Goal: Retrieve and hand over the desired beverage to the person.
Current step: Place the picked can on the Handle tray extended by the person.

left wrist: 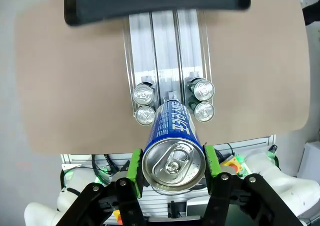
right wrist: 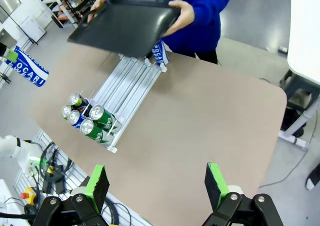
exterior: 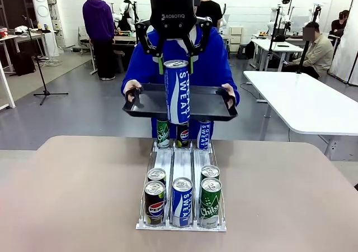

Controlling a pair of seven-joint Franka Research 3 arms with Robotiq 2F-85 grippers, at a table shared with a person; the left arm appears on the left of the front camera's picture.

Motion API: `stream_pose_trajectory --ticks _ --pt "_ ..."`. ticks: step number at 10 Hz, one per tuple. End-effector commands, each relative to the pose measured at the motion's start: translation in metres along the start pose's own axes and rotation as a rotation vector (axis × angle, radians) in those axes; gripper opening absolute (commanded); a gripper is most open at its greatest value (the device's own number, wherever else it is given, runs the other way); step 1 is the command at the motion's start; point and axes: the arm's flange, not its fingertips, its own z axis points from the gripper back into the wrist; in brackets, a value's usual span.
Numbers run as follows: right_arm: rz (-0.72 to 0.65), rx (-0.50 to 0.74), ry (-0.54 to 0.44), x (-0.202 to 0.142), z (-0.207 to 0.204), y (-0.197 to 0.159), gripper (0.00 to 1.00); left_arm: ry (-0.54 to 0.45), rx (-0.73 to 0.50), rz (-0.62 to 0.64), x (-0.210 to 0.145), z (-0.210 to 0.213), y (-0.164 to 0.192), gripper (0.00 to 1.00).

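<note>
The left claw [exterior: 176, 67] gripped the blue Pocari Sweat can [exterior: 177, 93] upright, just before the black tray [exterior: 215, 104] that the person [exterior: 215, 62] held out. Retrieval looked done; setting the can onto the tray and letting go remained. The right claw [right wrist: 157, 186] stood open and empty.

There's the rack [exterior: 182, 160], mid-tabletop [exterior: 67, 196], lanes running from the robot's side toward the person [exterior: 215, 62] at the far edge. Five cans [exterior: 182, 201] crowd its near end: three across the front, one more behind in each outer lane. Three far cans [exterior: 183, 136] stand at the other end, under the tray [exterior: 207, 104] the person holds. High above the rack, just before the tray, the left end effector [exterior: 176, 65] carries an upright can [exterior: 177, 95]. Off right, the right end effector [right wrist: 157, 186] hangs over the tabletop's near edge.
</note>
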Motion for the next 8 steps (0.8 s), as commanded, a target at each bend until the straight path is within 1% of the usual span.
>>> stream_pose_trajectory --ticks 1,8 --pt "0.007 0.015 -0.004 -0.0001 -0.0014 0.0005 1.00 -0.013 -0.002 0.011 -0.0048 0.0019 0.0059 0.00" --pt "0.007 0.015 -0.004 -0.0001 -0.0014 0.0005 1.00 -0.013 -0.002 0.011 -0.0048 0.0019 0.0059 0.00"
